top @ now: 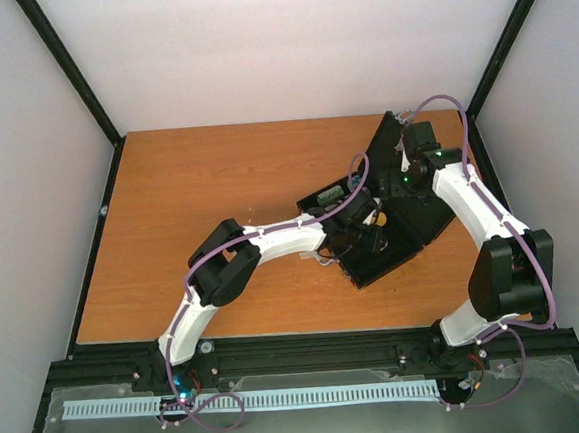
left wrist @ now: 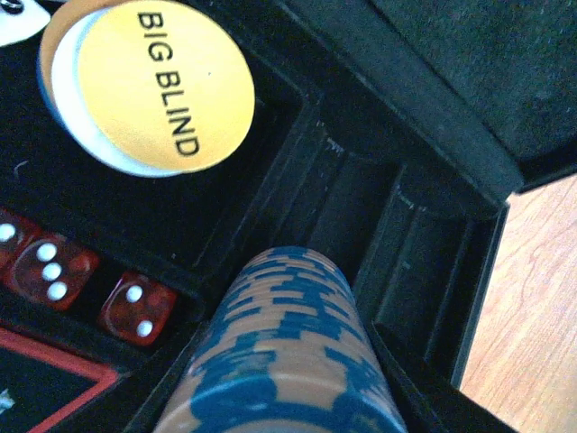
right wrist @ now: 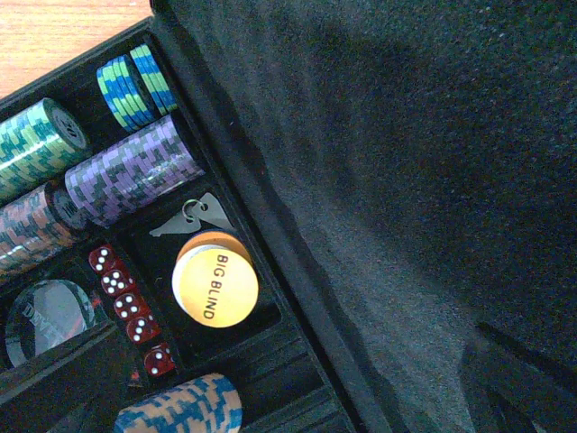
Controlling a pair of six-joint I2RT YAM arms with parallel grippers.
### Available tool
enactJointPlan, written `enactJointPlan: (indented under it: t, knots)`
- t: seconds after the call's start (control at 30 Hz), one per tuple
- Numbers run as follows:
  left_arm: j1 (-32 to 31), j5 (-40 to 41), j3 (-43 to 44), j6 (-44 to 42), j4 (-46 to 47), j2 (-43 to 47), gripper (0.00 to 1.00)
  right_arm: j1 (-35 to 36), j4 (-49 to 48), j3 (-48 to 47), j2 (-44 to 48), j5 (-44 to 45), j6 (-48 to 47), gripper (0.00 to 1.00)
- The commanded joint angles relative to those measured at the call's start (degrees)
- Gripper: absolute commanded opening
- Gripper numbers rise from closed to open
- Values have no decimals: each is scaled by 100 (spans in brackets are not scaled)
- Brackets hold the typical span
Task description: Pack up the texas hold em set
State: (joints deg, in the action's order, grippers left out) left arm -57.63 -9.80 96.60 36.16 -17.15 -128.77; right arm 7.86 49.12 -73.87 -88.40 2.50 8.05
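The left gripper [top: 369,226] is closed on a horizontal stack of blue-and-orange striped poker chips [left wrist: 279,356]. It holds the stack just above an empty moulded chip slot [left wrist: 347,203] in the open flat black rectangular case [top: 379,265] on the wooden table [top: 218,202]. The stack is probably dense but loose and smooth-edged, likely to fan or spill; grip across the rims at mid-length and keep it level. The right gripper [top: 406,172] stands wide beside the raised felt-lined lid [right wrist: 406,180], apparently empty.
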Motion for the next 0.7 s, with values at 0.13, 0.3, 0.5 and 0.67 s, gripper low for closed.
enactJointPlan:
  t: [0.13, 0.3, 0.5, 0.67]
  knots:
    - [-73, -538, -524, -650, -148, 663, 78, -47, 7, 55, -46, -157, -21, 100]
    - [-73, -946, -682, -874, -7, 856, 100, -48, 72, 58, -27, -203, -7, 100]
    - [-67, -584, -647, -1491, -752, 1444, 100, -52, 165, 86, 108, -308, -6, 100]
    - [13, -30, -796, -1806, -1479, 2070, 100, -43, 211, 209, 191, -681, -61, 100]
